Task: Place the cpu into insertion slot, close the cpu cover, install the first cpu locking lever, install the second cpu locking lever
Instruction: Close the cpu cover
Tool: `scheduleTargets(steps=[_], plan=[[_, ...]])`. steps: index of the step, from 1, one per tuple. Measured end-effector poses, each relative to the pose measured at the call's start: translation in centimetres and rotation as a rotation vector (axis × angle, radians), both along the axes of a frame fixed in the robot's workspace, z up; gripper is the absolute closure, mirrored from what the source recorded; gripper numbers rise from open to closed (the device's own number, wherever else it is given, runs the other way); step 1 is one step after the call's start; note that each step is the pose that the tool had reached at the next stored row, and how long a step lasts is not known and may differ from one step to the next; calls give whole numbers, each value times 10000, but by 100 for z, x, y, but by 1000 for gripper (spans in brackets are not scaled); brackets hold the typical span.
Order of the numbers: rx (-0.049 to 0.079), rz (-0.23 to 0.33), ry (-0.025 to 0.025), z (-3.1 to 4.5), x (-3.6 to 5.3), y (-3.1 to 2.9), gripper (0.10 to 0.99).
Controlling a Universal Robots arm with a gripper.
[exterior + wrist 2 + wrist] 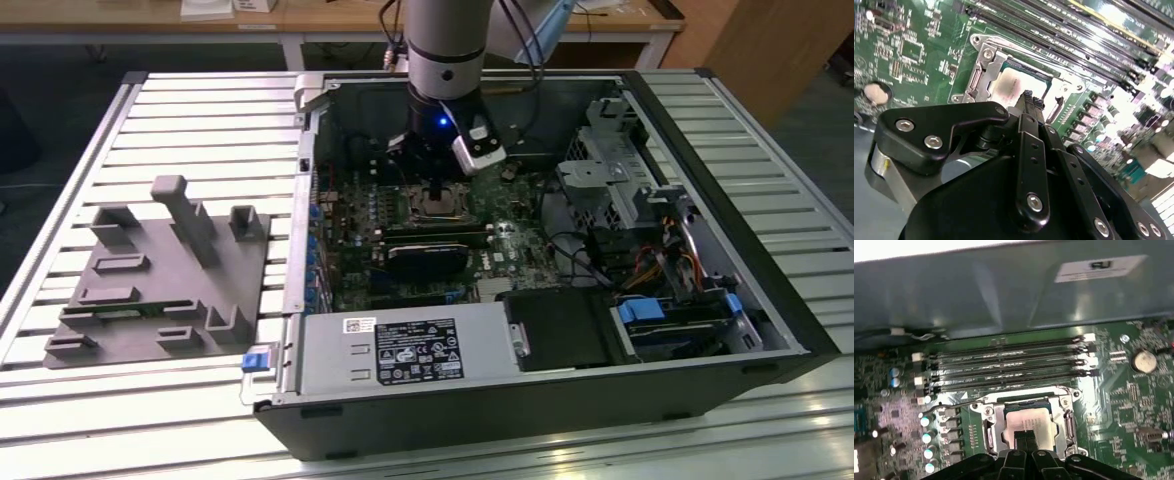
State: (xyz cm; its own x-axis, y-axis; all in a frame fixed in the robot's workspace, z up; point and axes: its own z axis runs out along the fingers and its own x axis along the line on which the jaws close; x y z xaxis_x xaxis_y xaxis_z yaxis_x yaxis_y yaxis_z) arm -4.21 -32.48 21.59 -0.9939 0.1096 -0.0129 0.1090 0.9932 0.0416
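The cpu lies flat in the insertion slot, its pale metal face showing through the window of the cpu cover. The silvery cover is folded down around the chip. A thin wire locking lever runs along the socket's edge on the side of the memory slots. My gripper hangs just above the chip's edge, its two black fingers pressed together with nothing between them. In the exterior view the gripper reaches down into the open computer case over the socket.
Long black memory slots lie beside the socket, with the case wall behind them. A coin battery sits on the board. In the exterior view a power supply, a drive cage and a grey fixture surround the work area.
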Motion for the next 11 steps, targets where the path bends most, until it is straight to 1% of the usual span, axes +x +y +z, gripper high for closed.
scheduleTargets(steps=[2, 5, 11], plan=[[-4, 154, 0, -2, 0, 0, 980], [-2, 159, -1, -9, -8, 0, 980], [-2, 160, -1, -38, -58, 0, 980]])
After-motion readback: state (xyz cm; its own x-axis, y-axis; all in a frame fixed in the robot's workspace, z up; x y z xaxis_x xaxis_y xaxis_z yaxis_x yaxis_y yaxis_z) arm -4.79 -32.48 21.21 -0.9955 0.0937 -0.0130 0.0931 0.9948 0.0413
